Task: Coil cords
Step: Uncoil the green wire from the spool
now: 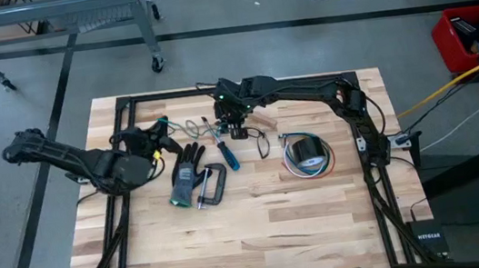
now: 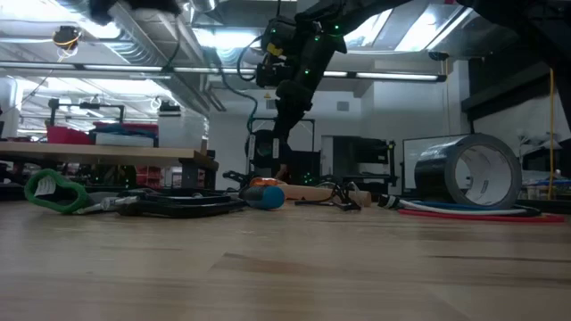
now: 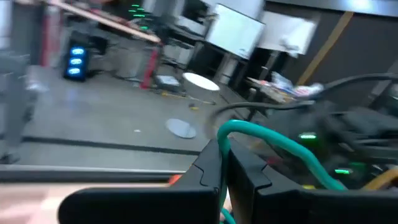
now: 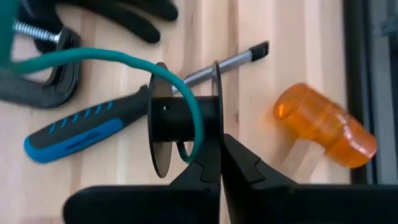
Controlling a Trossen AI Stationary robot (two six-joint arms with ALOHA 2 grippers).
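A teal-green cord (image 1: 188, 122) runs between my two grippers above the table's far half. My left gripper (image 1: 164, 129) is shut on one end of it and points level. My right gripper (image 1: 237, 127) is shut on a small black spool (image 4: 183, 115) with two thin flanges, and the cord (image 4: 124, 57) passes over the spool's hub. A bundle of red, white and blue wires (image 1: 310, 169) lies on the table around a roll of grey tape (image 1: 306, 151). A pair of black-framed glasses (image 1: 264, 145) lies beside the screwdriver. My left gripper pinches the teal-green cord (image 3: 225, 129) between its two fingers at a bend. From there the cord arcs away slack through the air, clear of the table. My right gripper pinches the rim of one spool flange (image 4: 216, 134) between its fingers, which slant down from above. The spool hangs clear above the table, and the cord's loop (image 4: 194, 134) lies over its hub.
A blue-handled screwdriver (image 4: 74, 134) and an orange mallet head (image 4: 323, 130) lie below the spool. A black glove (image 1: 185, 170) and a C-clamp (image 1: 212, 185) lie near the table's middle. The near half of the wooden table (image 1: 262, 241) is bare.
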